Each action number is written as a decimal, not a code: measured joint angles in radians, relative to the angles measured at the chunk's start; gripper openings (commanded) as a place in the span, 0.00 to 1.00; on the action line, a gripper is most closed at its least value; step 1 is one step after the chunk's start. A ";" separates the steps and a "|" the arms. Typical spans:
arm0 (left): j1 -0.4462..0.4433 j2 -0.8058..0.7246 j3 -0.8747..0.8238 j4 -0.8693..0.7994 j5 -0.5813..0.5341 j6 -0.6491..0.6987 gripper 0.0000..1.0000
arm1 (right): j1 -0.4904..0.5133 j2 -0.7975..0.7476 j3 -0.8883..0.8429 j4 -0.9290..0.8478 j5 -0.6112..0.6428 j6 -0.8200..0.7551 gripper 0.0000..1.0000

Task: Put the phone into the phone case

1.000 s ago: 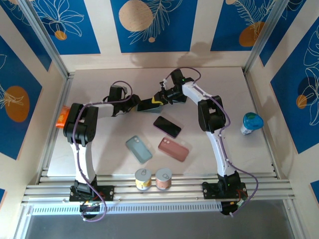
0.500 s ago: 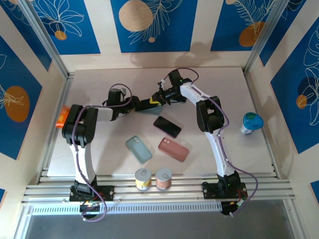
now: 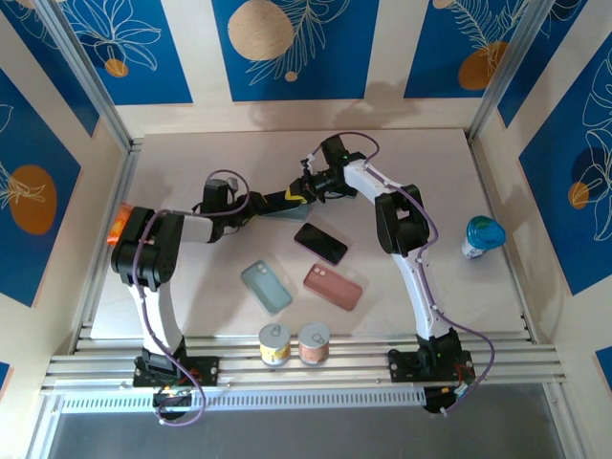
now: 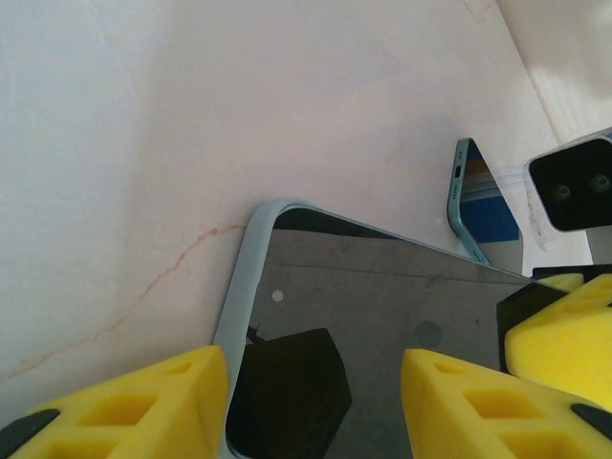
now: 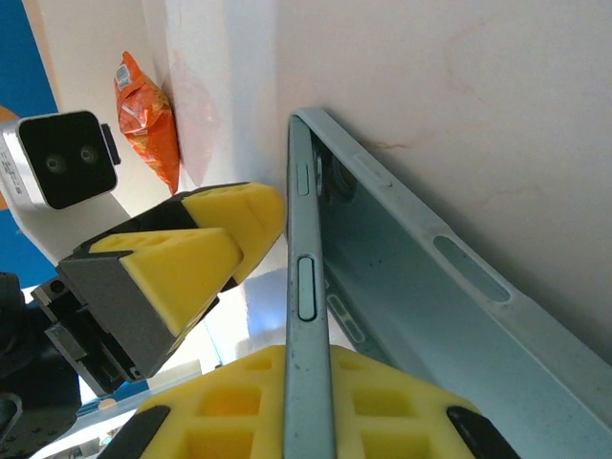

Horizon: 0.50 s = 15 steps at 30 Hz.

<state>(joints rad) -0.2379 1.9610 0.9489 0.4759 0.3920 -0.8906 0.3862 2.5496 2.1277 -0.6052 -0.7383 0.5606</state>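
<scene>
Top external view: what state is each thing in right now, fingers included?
phone, held tilted, one end meeting the case, not seated.
light-blue case, against the table, gaping away from the phone.
right fingers, shut on the phone's edge.
left fingers, part open in front of the phone's screen.
black phone, flat on the table, untouched.
grey-blue case, flat, untouched.
pink case, flat, untouched.
yellow can, upright.
pink can, upright.
blue-lidded cup, upright, lid on.
</scene>
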 measured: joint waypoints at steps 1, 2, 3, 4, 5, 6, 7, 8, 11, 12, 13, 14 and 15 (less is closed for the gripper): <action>0.000 -0.003 -0.004 0.000 0.000 -0.003 0.52 | 0.000 0.000 -0.002 0.005 -0.001 0.000 0.00; 0.000 -0.006 -0.008 0.000 0.000 -0.003 0.52 | 0.001 0.000 -0.004 0.010 -0.003 0.000 0.00; 0.000 -0.009 -0.012 0.000 0.000 -0.006 0.52 | 0.001 0.000 -0.007 0.013 -0.003 0.000 0.00; 0.000 -0.012 -0.015 0.000 0.000 -0.011 0.52 | 0.002 0.000 -0.010 0.016 -0.003 0.000 0.00; 0.000 -0.015 -0.018 0.000 0.000 -0.014 0.52 | 0.002 0.000 -0.010 0.018 -0.004 0.000 0.00; 0.000 -0.019 -0.022 -0.001 0.000 -0.018 0.52 | 0.002 0.000 -0.011 0.019 -0.004 0.000 0.00; 0.000 -0.023 -0.027 -0.003 0.000 -0.019 0.52 | 0.002 0.000 -0.013 0.023 -0.004 0.000 0.00; 0.000 -0.026 -0.029 -0.007 0.000 -0.020 0.52 | 0.002 0.000 -0.016 0.027 -0.004 0.000 0.00; 0.000 -0.038 -0.026 -0.043 0.002 -0.018 0.52 | 0.003 -0.005 -0.030 0.042 -0.007 0.000 0.00; 0.000 -0.041 -0.023 -0.060 0.004 -0.017 0.52 | 0.003 -0.006 -0.035 0.047 -0.007 0.000 0.00; -0.001 -0.043 -0.016 -0.082 0.008 -0.016 0.52 | 0.003 -0.009 -0.042 0.053 -0.006 0.000 0.00; -0.002 -0.045 -0.004 -0.109 0.009 -0.013 0.52 | 0.004 -0.013 -0.048 0.060 -0.005 0.000 0.00; -0.003 -0.045 0.006 -0.129 0.009 -0.008 0.52 | 0.005 -0.016 -0.052 0.062 -0.003 0.000 0.00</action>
<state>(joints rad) -0.2405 1.9156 0.9554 0.3466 0.4007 -0.8989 0.3908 2.5336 2.0758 -0.5430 -0.7414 0.5610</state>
